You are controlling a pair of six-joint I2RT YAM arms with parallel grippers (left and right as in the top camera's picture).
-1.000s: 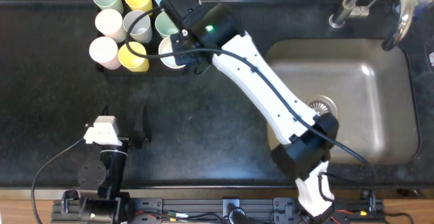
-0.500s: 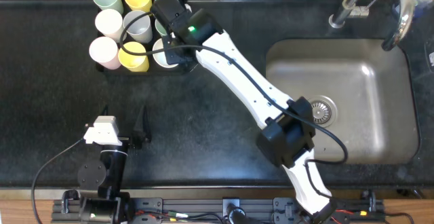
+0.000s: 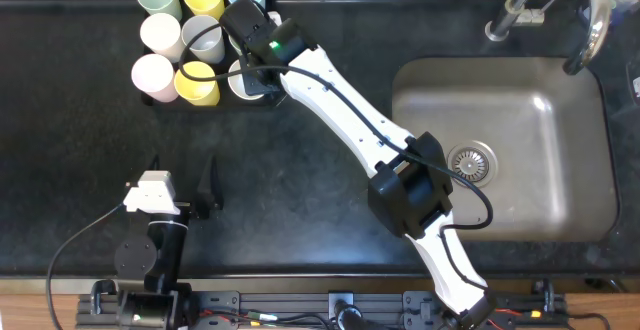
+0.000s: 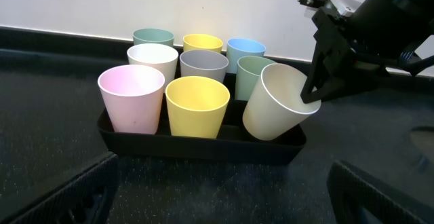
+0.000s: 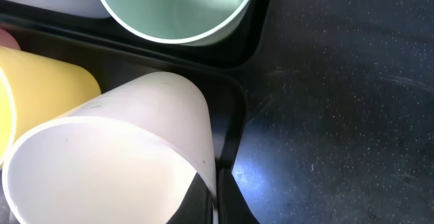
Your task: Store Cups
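My right gripper (image 4: 314, 92) is clamped on the rim of the white cup (image 4: 274, 105), which leans tilted in the tray's (image 4: 203, 146) near corner slot, just beside the yellow cup (image 4: 196, 106) and in front of the pale green cup (image 5: 175, 7). Compared with a second ago, my right arm has swung further toward the tray, its elbow drawn away from the sink (image 3: 520, 150), and the white cup sits closer to the yellow one. My left gripper (image 3: 183, 174) is held above the counter (image 3: 300, 190), well apart from the tray, fingers spread.
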